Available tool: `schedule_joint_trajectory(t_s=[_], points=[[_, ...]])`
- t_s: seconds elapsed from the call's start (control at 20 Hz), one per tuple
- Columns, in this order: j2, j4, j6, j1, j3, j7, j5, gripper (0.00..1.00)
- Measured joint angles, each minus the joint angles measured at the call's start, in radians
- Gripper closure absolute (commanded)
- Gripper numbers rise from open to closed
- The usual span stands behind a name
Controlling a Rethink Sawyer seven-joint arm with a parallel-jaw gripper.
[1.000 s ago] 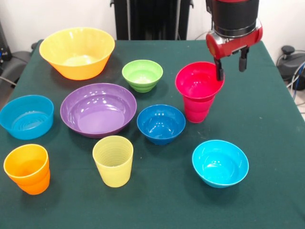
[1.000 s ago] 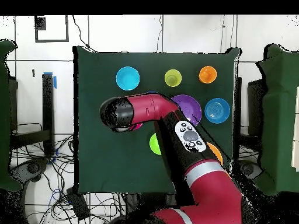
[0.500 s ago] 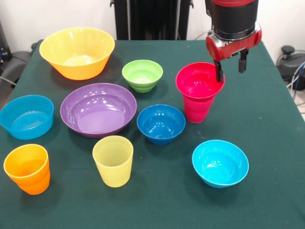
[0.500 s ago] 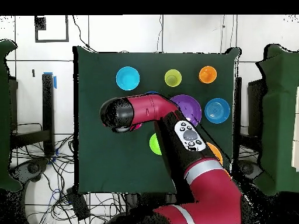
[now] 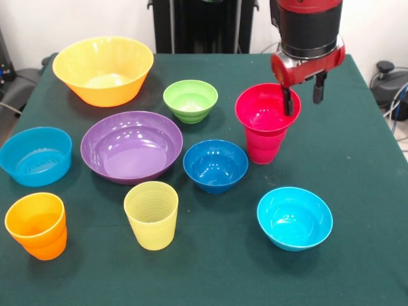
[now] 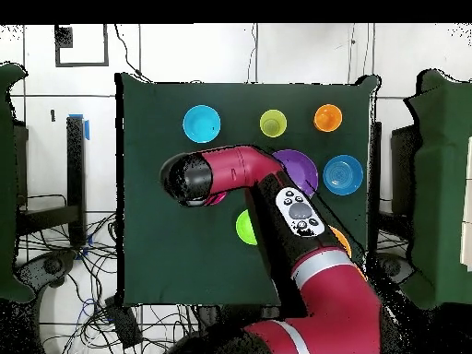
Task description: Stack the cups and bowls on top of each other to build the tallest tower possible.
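Three cups: orange cup (image 5: pixel 36 225), yellow cup (image 5: pixel 152 214), red cup (image 5: pixel 264 131), seven bowls on table (image 5: pixel 357 166), six apart, red bowl (image 5: pixel 264 109) atop red cup, gripper (image 5: pixel 302 99) spread astride its rim

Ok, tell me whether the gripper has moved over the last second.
Yes. In the front view the gripper has shifted slightly left, inward over the red tumbler, which has stayed put.

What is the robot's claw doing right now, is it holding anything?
Gripper: open, holding nothing, fingers straddling the red bowl's rim.
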Motion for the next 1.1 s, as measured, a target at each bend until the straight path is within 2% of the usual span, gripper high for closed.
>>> schedule_joint_trajectory(t_s=[0.25, 0.3, 1.1], points=[[0.028, -0.023, 0.0, -0.003, 0.001, 0.0, -0.022, 0.0], [0.037, -0.028, 0.0, -0.006, 0.002, 0.0, -0.028, 1.0], [0.033, -0.064, 0.0, -0.027, 0.014, 0.0, -0.031, 1.0]])
